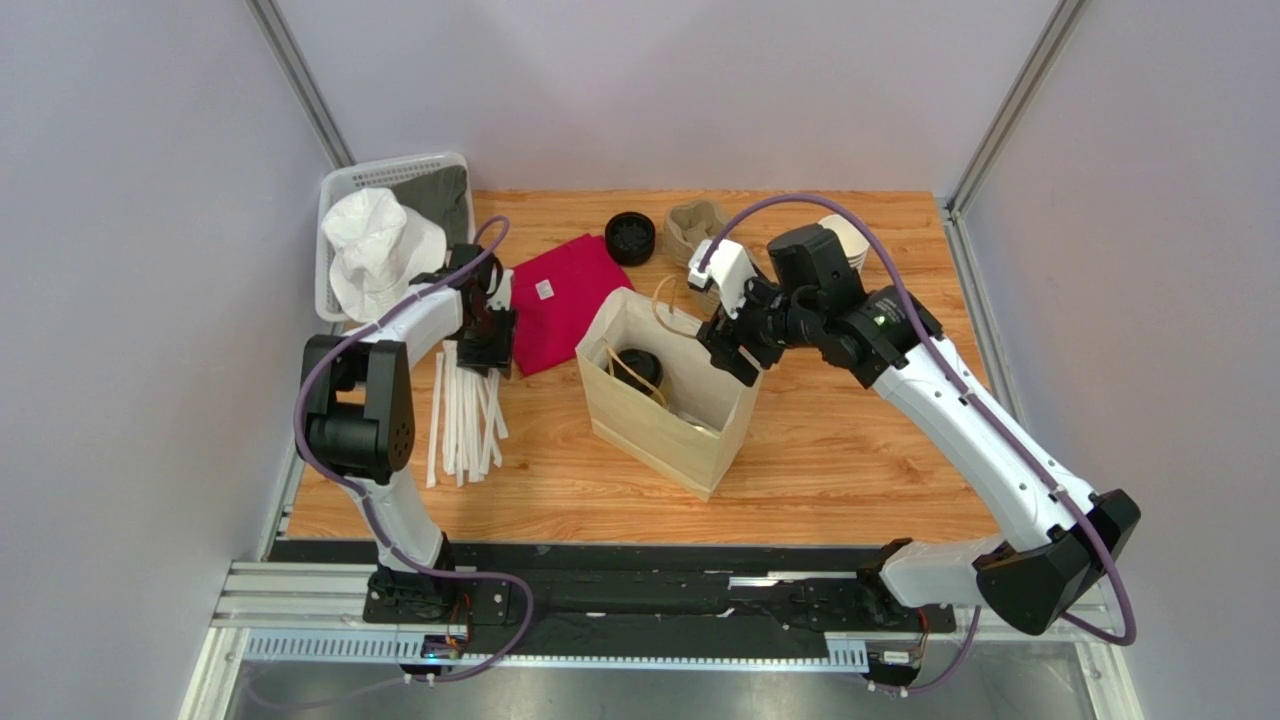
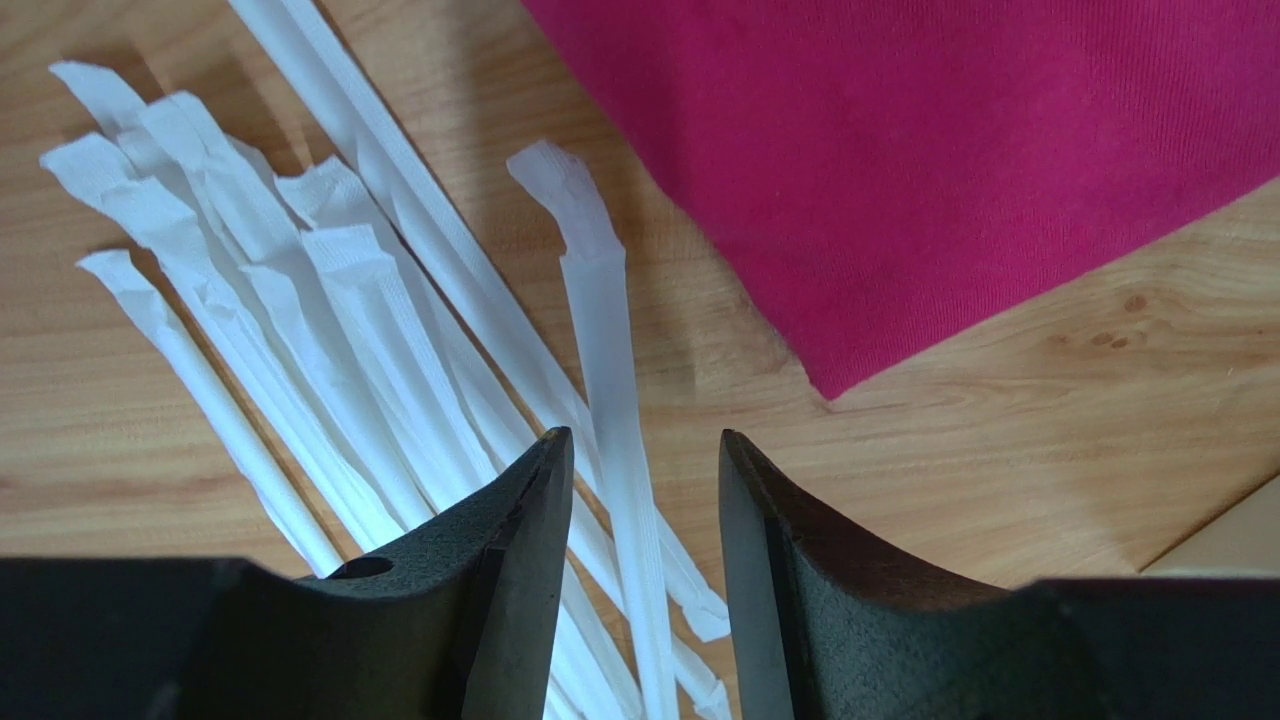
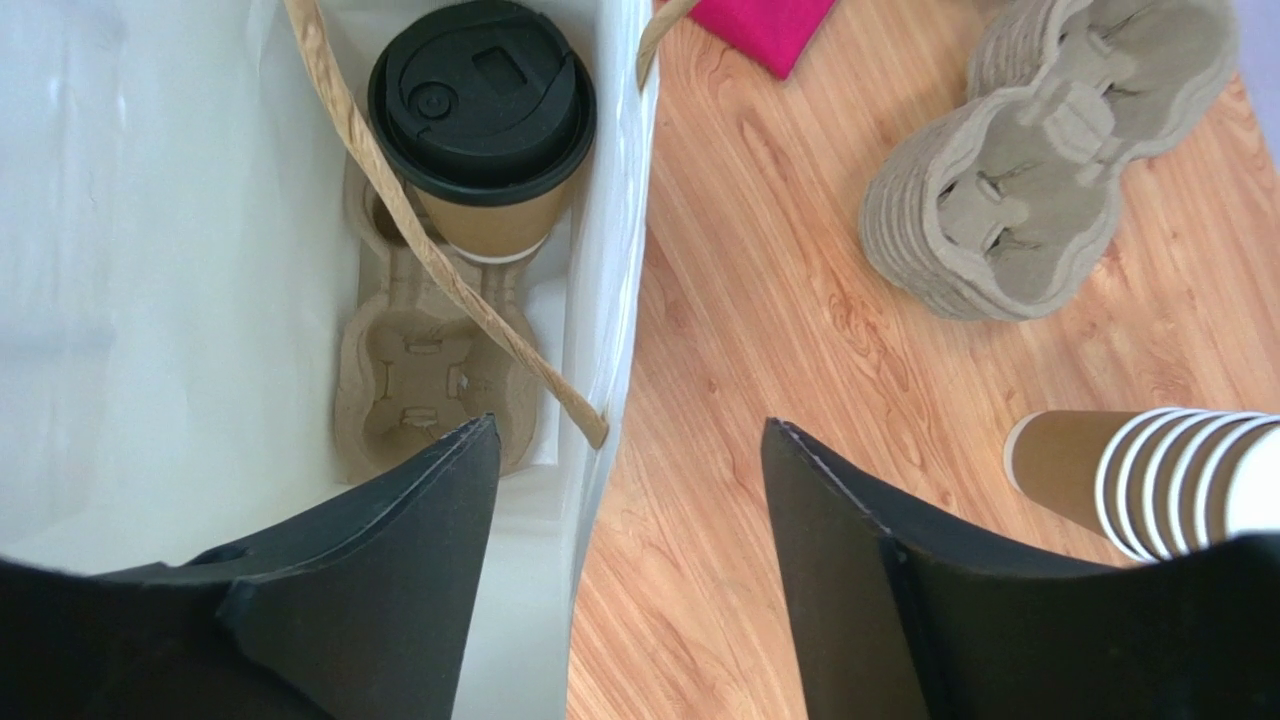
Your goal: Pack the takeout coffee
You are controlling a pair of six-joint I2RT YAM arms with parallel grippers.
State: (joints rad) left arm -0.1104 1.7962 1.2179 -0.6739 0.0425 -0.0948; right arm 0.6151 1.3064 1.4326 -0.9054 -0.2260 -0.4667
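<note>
Only right wrist shows carrier (image 3: 428, 375) under takeout coffee (image 3: 481, 113).

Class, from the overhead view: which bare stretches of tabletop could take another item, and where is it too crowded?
Bare wood lies between the paper bag and the right arm, and along the near edge below bag and straws. Crowded: the far edge, with red cloth, loose black lid, cup carriers and cup stack; straws and basket fill the left.
</note>
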